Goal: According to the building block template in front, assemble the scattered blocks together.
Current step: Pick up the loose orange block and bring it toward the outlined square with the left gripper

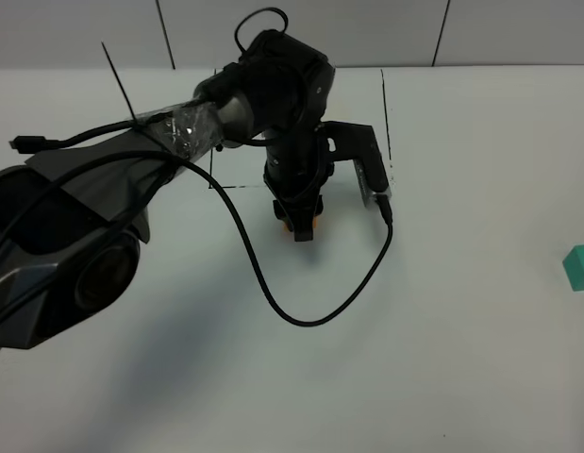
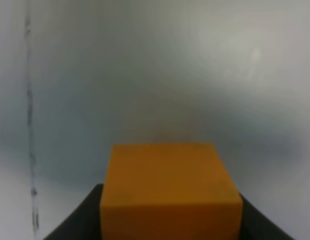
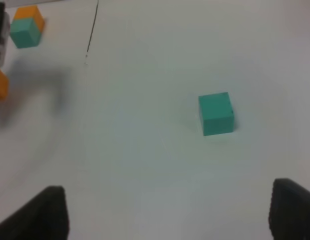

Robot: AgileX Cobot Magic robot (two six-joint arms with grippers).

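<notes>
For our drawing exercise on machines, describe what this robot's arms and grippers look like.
The left arm is black and rounded, with a grey section wrapped in shiny clear film. A thin black cable loops off it. A black bracket by its wrist carries a pale module. The right gripper shows only two blunt black fingers.

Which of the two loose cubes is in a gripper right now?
The orange cube, clamped in the left gripper. The teal cube lies free on the table, apart from the open right gripper.
</notes>
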